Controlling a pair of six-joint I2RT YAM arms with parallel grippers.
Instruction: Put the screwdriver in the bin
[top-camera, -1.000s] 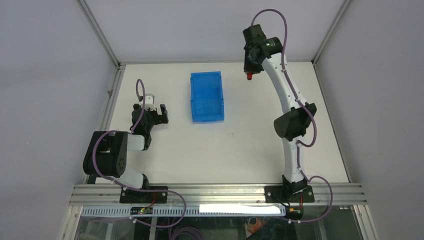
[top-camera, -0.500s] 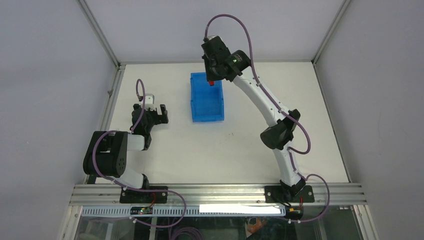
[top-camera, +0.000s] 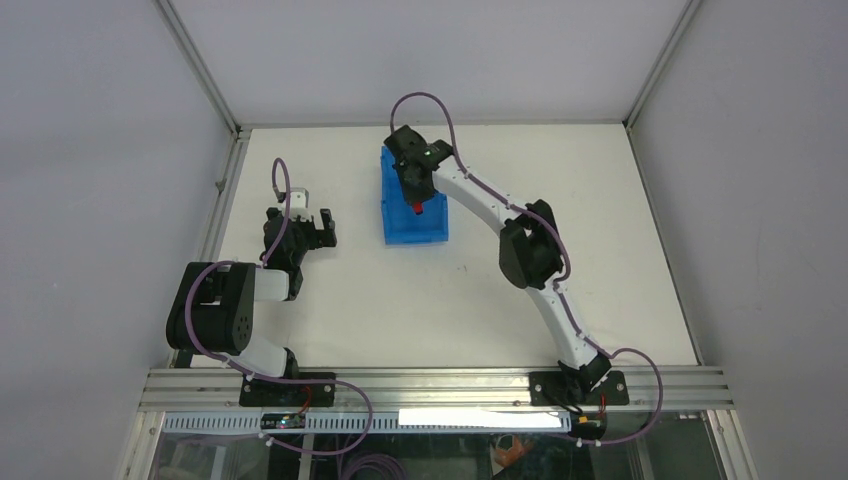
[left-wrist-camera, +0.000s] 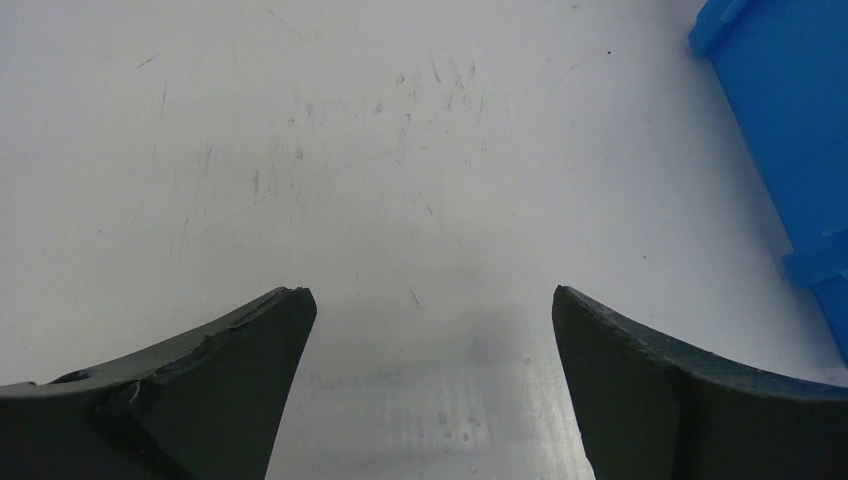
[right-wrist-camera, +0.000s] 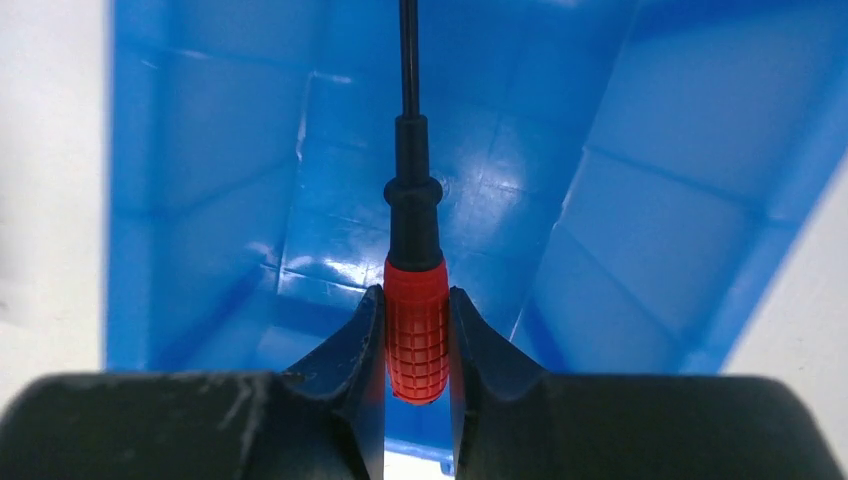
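Observation:
The blue bin (top-camera: 400, 225) sits on the white table, back centre. My right gripper (top-camera: 417, 195) hangs over the bin's inside, shut on the screwdriver (top-camera: 418, 208), whose red handle shows below the wrist. In the right wrist view the red ribbed handle (right-wrist-camera: 417, 335) is clamped between both fingers (right-wrist-camera: 352, 350), and the black shaft points away over the bin floor (right-wrist-camera: 330, 230). My left gripper (top-camera: 318, 226) rests open and empty over bare table left of the bin; the left wrist view shows its fingertips (left-wrist-camera: 265, 330) wide apart and the bin's edge (left-wrist-camera: 790, 120) at right.
White table inside grey walls with aluminium posts at the back corners. A metal rail runs along the near edge under the arm bases. A small dark speck (top-camera: 462, 267) lies on the table in front of the bin.
My right arm swung left from the back right of the table, carried the screwdriver over the bin, and dropped lower over its inside. The left arm has not moved.

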